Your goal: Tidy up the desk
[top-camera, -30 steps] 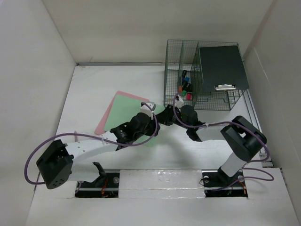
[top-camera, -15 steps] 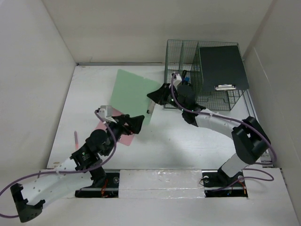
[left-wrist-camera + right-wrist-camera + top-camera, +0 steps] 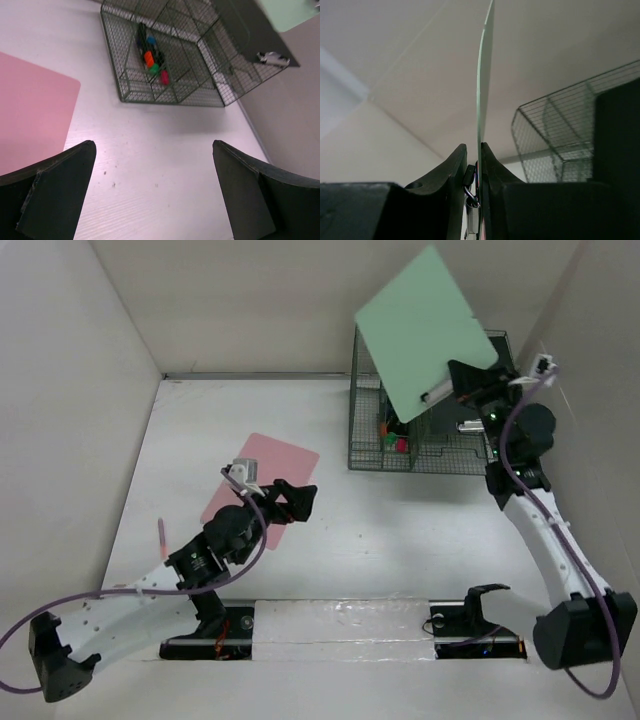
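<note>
We pinch the green sheet by its edge in our right fingers above the rack; it may slip or snag the wire. Our left fingers gape empty over the desk.

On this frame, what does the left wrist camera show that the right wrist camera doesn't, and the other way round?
Left wrist only: the pink sheet flat on the desk, coloured markers inside the wire rack, a dark clipboard, and the left gripper open and empty. Right wrist only: the right gripper shut on the green sheet, seen edge-on. Both: the wire rack and the green sheet, though the left wrist catches only its corner.
</note>
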`<action>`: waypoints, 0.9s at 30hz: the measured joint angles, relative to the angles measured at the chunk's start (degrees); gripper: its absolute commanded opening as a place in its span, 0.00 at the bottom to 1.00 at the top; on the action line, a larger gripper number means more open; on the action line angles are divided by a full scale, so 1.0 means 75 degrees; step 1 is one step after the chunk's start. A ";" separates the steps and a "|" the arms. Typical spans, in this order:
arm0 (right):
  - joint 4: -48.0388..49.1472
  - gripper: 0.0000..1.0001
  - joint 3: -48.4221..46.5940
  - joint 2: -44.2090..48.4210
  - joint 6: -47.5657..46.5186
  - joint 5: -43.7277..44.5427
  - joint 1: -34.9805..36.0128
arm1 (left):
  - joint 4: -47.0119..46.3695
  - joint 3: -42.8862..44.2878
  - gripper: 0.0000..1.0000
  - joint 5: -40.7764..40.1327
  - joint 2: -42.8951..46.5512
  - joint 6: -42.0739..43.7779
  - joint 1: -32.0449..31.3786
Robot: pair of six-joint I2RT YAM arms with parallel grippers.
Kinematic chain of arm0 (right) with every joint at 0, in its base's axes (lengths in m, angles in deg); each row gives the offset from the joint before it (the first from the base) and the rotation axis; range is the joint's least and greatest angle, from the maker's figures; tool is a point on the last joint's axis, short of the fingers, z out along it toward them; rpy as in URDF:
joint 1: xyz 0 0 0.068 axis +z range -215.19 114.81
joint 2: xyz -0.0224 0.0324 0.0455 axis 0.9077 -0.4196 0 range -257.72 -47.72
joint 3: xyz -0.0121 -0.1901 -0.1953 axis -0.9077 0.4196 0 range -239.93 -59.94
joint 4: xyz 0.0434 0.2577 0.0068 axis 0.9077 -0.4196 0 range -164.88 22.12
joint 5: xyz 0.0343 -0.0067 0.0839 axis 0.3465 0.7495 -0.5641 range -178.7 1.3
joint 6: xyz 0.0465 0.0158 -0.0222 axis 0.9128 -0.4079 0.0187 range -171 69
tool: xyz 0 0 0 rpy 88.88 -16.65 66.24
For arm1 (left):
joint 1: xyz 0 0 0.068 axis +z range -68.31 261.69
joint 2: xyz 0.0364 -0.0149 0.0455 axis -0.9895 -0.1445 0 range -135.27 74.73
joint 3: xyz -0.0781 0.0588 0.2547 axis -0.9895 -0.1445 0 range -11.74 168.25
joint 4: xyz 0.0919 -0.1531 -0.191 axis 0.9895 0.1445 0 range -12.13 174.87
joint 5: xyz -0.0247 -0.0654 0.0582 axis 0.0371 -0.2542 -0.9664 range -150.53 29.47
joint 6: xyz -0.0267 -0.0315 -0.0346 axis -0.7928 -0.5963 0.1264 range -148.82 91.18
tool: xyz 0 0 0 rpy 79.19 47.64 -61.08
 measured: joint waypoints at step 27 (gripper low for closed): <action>0.0726 0.00 0.2722 0.0294 0.2369 -0.0571 -0.3733 | -0.0697 -0.0143 0.99 0.0991 -0.1297 0.0204 0.0000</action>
